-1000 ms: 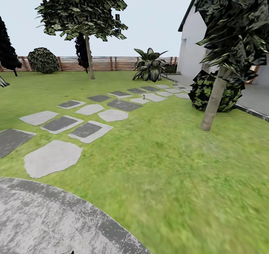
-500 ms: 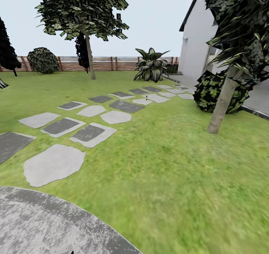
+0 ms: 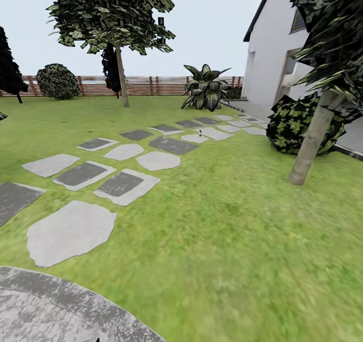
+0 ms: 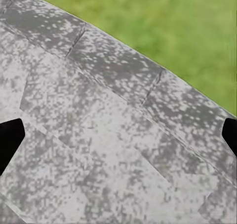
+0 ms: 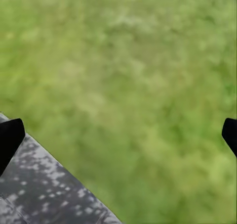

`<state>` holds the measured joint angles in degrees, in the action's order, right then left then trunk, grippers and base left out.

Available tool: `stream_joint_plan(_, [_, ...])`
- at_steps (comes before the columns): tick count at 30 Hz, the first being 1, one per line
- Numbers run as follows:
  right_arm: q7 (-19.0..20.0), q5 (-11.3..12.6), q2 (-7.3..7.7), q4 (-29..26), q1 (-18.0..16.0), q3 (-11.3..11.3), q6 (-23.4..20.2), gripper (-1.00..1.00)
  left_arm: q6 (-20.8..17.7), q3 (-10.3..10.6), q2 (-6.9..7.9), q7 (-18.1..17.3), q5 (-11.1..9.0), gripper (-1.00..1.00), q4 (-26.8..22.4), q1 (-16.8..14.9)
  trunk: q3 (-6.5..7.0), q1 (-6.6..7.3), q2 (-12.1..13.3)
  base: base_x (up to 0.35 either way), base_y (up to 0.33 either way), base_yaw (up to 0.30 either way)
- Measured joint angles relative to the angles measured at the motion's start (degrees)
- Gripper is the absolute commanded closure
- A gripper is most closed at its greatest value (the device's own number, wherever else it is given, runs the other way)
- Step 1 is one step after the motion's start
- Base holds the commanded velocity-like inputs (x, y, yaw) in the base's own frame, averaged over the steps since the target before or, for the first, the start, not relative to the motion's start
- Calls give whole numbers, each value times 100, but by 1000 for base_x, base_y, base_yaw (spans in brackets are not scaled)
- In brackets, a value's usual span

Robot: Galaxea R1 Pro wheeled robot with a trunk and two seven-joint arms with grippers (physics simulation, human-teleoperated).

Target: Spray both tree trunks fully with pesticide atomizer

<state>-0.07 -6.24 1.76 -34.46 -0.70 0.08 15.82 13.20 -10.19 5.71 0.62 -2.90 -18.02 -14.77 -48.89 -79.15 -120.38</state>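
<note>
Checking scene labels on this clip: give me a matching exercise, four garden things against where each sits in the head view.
Things:
1. near tree trunk
2. far tree trunk
3. stepping stones
4. spiky broad-leaved plant

Places:
A. running in a path across the grass from the left foreground toward the house
B. at the right, leaning, in front of a round leafy bush
C. centre background, before the fence, beside the house corner
D. upper left, standing on the lawn near the wooden fence

Pairs: 1-B, 2-D, 3-A, 4-C
</note>
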Motion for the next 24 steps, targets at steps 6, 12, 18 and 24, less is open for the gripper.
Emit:
stream_joint_plan(6, [-10, 0, 0, 7, 0, 1, 2, -100, -1, 0, 0, 0, 0, -100, 0, -1, 0, 0, 0, 313, 141, 0])
stream_joint_plan(12, [-11, 0, 2, 9, 0, 1, 2, -100, 0, 0, 0, 0, 0, -100, 0, -1, 0, 0, 0, 331, 57, 0])
stream_joint_plan(18, [-16, 0, 1, 9, 0, 1, 2, -100, -1, 0, 0, 0, 0, -100, 0, 0, 0, 0, 0, 337, 5, 0])
stream_joint_plan(24, [-19, 0, 0, 9, 0, 1, 0, -100, -1, 0, 1, 0, 0, -100, 0, -1, 0, 0, 0, 337, 0, 0])
